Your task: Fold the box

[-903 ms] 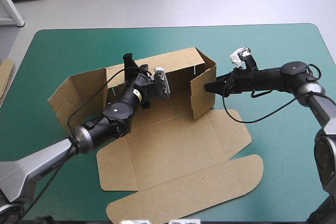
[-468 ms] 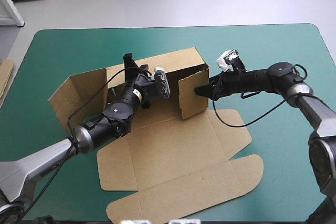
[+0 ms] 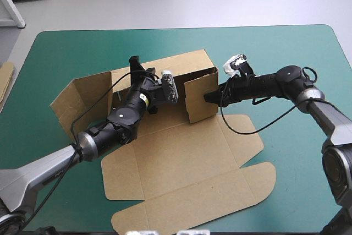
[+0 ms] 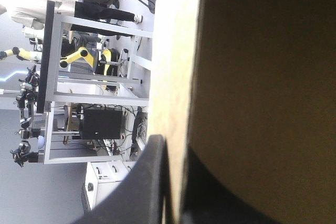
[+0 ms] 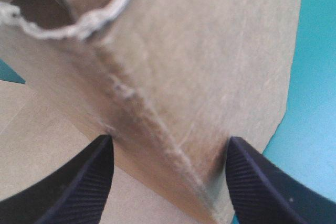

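The teal-green table [image 3: 286, 53] fills the high view, and the brown box [image 3: 181, 163] lies at its middle, partly raised. Its broad base and lid panels lie flat toward the near edge. Its back wall [image 3: 187, 64] stands upright, and the end flap [image 3: 198, 100] on the right stands turned inward across the base.

The left arm reaches in over the flat panels, and the left gripper [image 3: 135, 65] sits at the top edge of the back wall. Only the left wrist view shows the grip. There the black fingers [image 4: 149, 182] are all but closed, with the pale edge of the board pinched between them.

The right gripper [image 3: 210, 97] touches the outer face of the end flap. Its spread cannot be made out from above. The right wrist view shows its fingers [image 5: 86, 182] well apart, with the creased flap standing between and just ahead of them.

An edge of spare board [image 3: 4, 78] shows at the table's left edge.
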Tool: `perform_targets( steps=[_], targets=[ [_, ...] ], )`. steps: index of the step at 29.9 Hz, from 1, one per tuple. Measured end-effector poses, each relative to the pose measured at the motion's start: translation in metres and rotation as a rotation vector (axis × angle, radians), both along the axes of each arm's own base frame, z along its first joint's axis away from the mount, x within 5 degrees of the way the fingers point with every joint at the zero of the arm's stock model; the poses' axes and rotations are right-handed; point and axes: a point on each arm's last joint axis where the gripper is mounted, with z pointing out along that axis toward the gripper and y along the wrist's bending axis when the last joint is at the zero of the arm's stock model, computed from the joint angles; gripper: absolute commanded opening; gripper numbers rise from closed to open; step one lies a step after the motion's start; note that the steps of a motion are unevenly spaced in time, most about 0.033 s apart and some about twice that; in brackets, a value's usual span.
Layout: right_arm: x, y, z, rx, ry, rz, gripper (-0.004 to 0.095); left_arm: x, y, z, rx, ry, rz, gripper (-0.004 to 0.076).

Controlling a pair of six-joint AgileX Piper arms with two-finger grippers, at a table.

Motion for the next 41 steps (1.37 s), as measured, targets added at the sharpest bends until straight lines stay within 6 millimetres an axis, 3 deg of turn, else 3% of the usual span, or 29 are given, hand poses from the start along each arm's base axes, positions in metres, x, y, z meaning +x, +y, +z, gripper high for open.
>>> perform_targets(
  steps=[12,26,35,41],
  targets=[
    [-0.008,0.035,0.010,-0.149,-0.140,-0.083,0.0567,0.001,0.002,0.000,-0.004,-0.002,0.022,-0.0009],
    [-0.003,0.038,0.010,-0.111,-0.139,-0.208,0.0536,0.005,0.007,0.001,-0.037,-0.015,0.045,-0.0008],
    [-0.010,0.068,0.011,-0.141,-0.270,-0.241,0.0512,0.009,0.013,-0.001,-0.050,-0.023,0.093,-0.0009],
    [-0.014,0.070,-0.001,-0.172,-0.305,-0.304,0.0499,0.009,0.013,-0.002,-0.053,-0.022,0.096,-0.0009]
  ],
)
